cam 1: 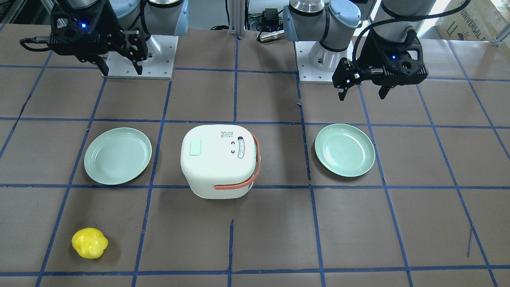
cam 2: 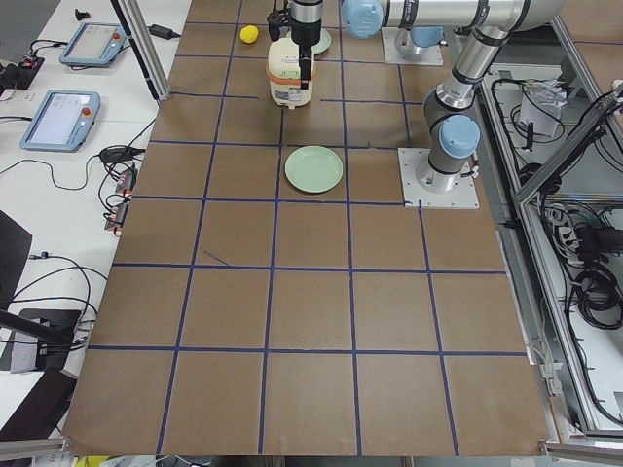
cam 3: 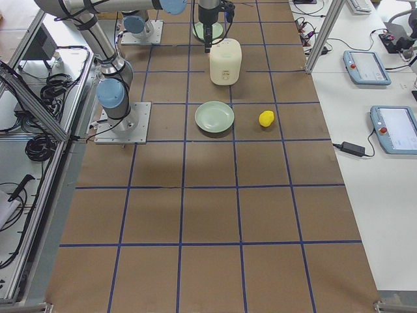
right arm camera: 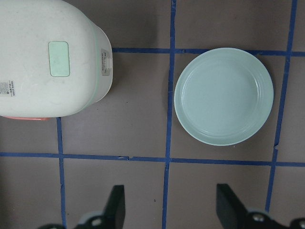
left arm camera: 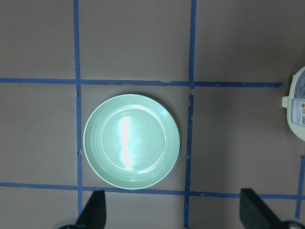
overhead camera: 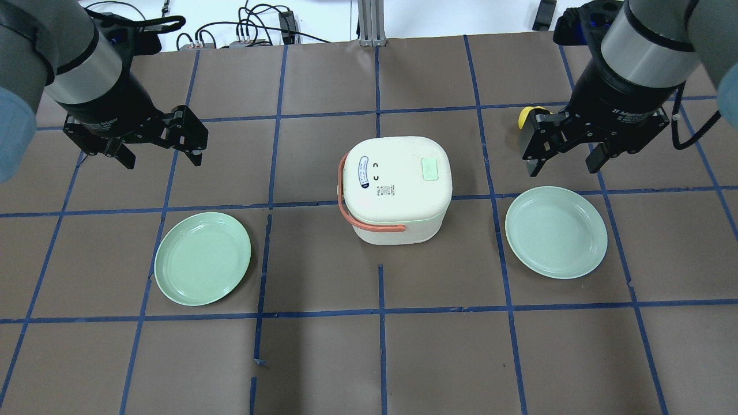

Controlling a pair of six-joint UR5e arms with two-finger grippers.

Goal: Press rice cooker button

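Note:
The white rice cooker (overhead camera: 395,187) stands shut at the table's middle, with a salmon strap handle and a mint-green square button (overhead camera: 429,169) on its lid. It also shows in the front view (cam 1: 218,159) and in the right wrist view (right arm camera: 47,62). My left gripper (overhead camera: 162,158) is open and empty, raised well to the cooker's left. My right gripper (overhead camera: 562,169) is open and empty, raised to the cooker's right. In the right wrist view the button (right arm camera: 58,58) lies ahead and left of my fingers (right arm camera: 116,202). The left wrist view shows only the cooker's edge (left arm camera: 298,109).
A pale green plate (overhead camera: 202,258) lies left of the cooker, below my left gripper (left arm camera: 174,212). A second plate (overhead camera: 556,231) lies to the right. A yellow lemon-like object (cam 1: 89,242) sits on the far right side, partly hidden behind my right gripper in the overhead view.

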